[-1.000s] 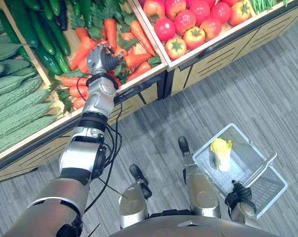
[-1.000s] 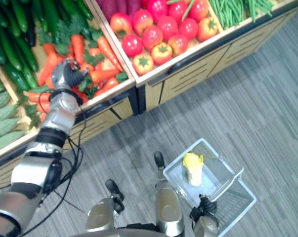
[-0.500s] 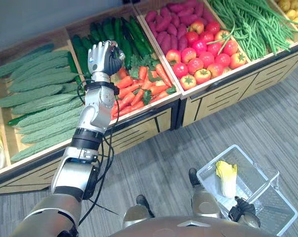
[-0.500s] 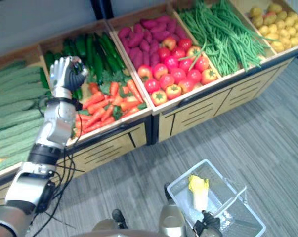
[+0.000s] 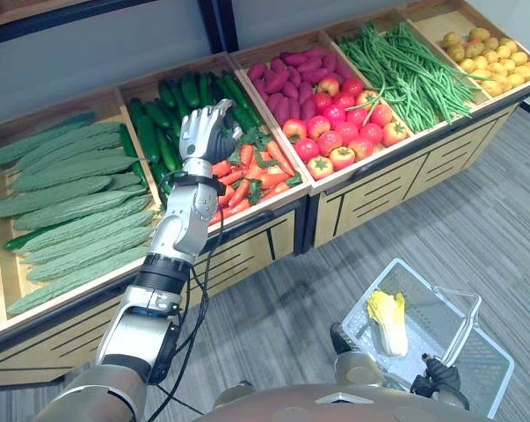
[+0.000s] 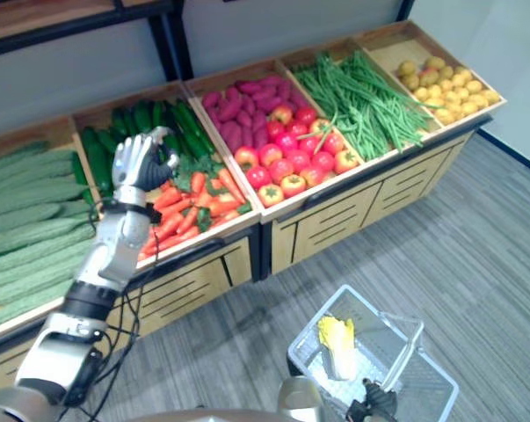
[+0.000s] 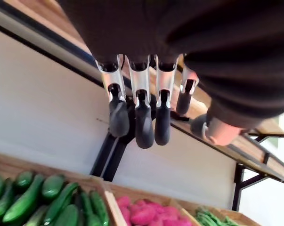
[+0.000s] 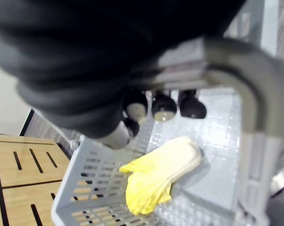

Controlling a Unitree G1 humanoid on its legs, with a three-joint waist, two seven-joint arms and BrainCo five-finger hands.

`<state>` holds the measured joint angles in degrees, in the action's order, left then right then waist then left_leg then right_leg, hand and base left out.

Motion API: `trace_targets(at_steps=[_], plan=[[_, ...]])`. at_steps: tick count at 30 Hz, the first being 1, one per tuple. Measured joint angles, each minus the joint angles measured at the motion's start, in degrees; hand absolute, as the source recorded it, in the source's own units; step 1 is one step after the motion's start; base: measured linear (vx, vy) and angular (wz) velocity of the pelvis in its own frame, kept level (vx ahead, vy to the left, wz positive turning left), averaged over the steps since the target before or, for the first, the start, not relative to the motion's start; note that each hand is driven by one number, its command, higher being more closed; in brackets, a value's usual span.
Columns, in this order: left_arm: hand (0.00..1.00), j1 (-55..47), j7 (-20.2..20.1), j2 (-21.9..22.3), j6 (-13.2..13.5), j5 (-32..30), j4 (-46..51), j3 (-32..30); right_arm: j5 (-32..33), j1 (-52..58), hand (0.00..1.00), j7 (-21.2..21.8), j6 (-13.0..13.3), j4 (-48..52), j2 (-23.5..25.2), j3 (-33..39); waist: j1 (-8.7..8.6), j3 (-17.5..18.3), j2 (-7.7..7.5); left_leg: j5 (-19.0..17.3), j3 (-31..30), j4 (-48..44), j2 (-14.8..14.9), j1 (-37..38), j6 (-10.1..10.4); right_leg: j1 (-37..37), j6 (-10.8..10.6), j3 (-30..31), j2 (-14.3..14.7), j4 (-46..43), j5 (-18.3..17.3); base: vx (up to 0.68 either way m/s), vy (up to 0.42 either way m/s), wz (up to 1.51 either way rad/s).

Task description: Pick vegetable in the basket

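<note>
Checking in from the remote seat: left hand (image 5: 207, 132) is raised over the wooden stall (image 5: 370, 189), above the carrots (image 5: 247, 171) and right by the dark cucumbers (image 5: 155, 132). Its fingers (image 7: 144, 122) hang loose and fairly straight, nothing in them. Low on the right side, the right hand (image 5: 436, 380) has its fingers (image 8: 163, 107) curled round the grey handle (image 8: 257, 103) of the basket (image 5: 436, 303), over the grey floor (image 5: 423, 220). A yellow leafy cabbage (image 5: 388, 321) lies on the basket's bottom. Tomatoes (image 5: 339, 145) sit one bin over from the carrots.
</note>
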<state>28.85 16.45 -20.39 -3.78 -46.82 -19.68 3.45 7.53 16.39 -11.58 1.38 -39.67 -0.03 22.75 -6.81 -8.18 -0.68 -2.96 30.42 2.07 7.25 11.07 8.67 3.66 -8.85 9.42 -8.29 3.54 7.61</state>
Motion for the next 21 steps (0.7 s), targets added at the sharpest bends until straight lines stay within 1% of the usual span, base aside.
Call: trace_targets(at_steps=[3,5,9,11,12,14,17,21], plan=[[0.0,-0.88,-0.01,-0.01,-1.06,0.0,-0.4,-2.03,-0.01,0.23,1.0,0.01,-0.19,0.0,0.0,-0.27,0.05,-0.17,-0.32,-0.03,0.28,-0.02,-0.06,-0.27,0.04,0.47,0.03,0.26,0.0,-0.07,0.02,-0.01,-0.031,-0.04],[0.0,-0.85,0.04,-0.18,-1.15,0.01,-1.76,-3.08,-0.02,0.18,1.0,0.0,-0.39,0.0,-0.02,-0.53,0.09,-0.26,-0.88,-0.02,0.26,-0.28,-0.07,-1.27,0.03,1.5,0.08,0.34,-0.03,-0.36,0.07,-0.01,-0.035,0.0],[0.0,-0.63,-0.04,-1.34,-2.37,0.12,-7.97,-4.7,-1.26,-0.5,1.0,-0.02,-0.39,0.17,-0.08,-1.24,-0.05,-1.01,-2.37,0.33,0.2,-1.16,0.03,-3.89,-0.54,3.85,0.25,0.57,-0.06,-0.41,0.75,-0.01,-0.042,0.01],[0.0,1.24,-0.04,-2.98,-3.0,0.19,-11.32,-4.73,-1.58,-1.4,1.0,-0.03,-0.37,0.41,-0.06,-1.49,-0.03,-3.25,-3.51,0.06,0.03,-2.35,0.35,-5.27,-0.71,4.64,0.26,0.59,-0.06,-0.38,1.06,-0.02,-0.055,0.04],[0.0,3.22,0.04,-4.39,-3.31,0.24,-12.75,-4.74,-1.58,-1.98,1.0,-0.08,-0.32,0.66,-0.06,-1.52,0.04,-4.11,-4.12,-0.3,-0.21,-3.85,0.62,-7.61,-0.75,6.36,0.28,0.6,-0.11,-0.51,1.42,-0.03,-0.051,0.09],[0.0,5.32,0.07,-6.02,-3.43,0.59,-14.05,-4.75,-1.58,-2.87,1.0,-0.22,-0.3,1.1,-0.06,-1.53,-0.04,-5.48,-4.51,-0.42,-0.42,-4.9,0.81,-9.33,-0.82,7.61,0.25,0.63,-0.16,-0.5,1.83,-0.03,-0.044,0.07],[0.0,10.19,0.15,-9.24,-3.47,0.81,-16.18,-4.69,-1.49,-3.57,1.0,-1.1,0.88,3.89,-0.09,-2.92,-0.16,-9.1,-4.44,-0.94,-0.87,-7.5,1.73,-13.37,-0.93,10.3,0.37,0.68,0.06,-0.3,2.7,-0.03,-0.053,0.05],[0.0,14.36,0.18,-10.44,-3.37,1.25,-18.95,-4.53,-0.97,-5.09,1.0,-2.59,2.57,5.58,-0.09,-3.74,-0.76,-12.71,-4.4,-1.94,-1.18,-10.66,2.89,-17.97,-0.96,13.54,0.37,0.73,0.45,-0.25,3.46,-0.02,-0.04,0.02]])
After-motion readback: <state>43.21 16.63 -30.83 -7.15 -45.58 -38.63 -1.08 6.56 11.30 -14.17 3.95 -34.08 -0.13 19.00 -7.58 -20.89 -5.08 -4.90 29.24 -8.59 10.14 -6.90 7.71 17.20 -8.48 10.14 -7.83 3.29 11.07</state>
